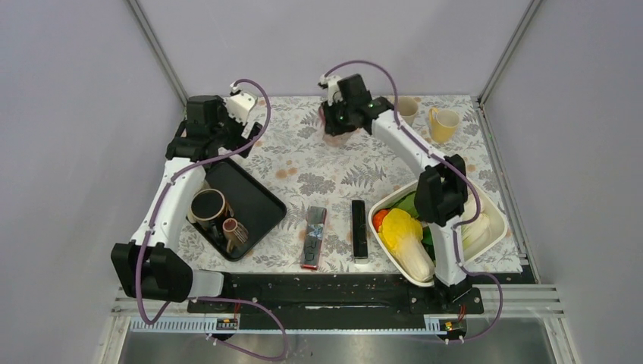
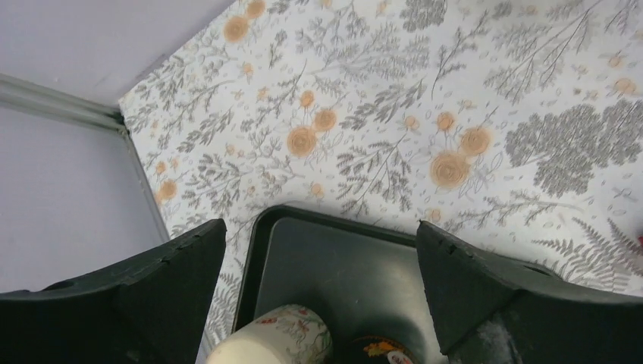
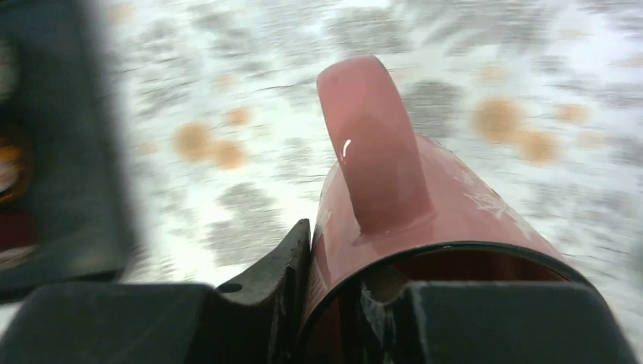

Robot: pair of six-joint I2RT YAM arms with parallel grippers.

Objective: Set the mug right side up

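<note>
Floral cloth (image 1: 303, 163) covers the whole table, grey and orange print. Plain lilac-grey walls (image 1: 68, 152) on three sides, aluminium posts (image 1: 155, 49) at the far corners. Red mug (image 3: 425, 205) is at the table's far edge, roughly mid-width, in the right gripper (image 3: 337, 258): jaws pinched on the mug wall at the rim, one finger outside, one inside, handle up in the wrist view. Mug looks tipped on its side, but the wrist hides most of it from above and the wrist view is blurred; it is lifted clear of the cloth. Left gripper (image 2: 318, 231) is spread wide, holding nothing, over the far end of the black tray (image 1: 254, 193) near the far-left corner. Tray carries a brown mug (image 1: 208, 206) and a floral cup (image 1: 235, 231), both cut off in the left wrist view. Patterned remote (image 1: 313, 236) and black remote (image 1: 359, 229) lie by the near edge. White basket (image 1: 497, 224) of vegetables at the near-right corner, partly behind the right arm. Yellow mug (image 1: 442, 123) and a paler cup (image 1: 407, 108) at the far-right corner.
</note>
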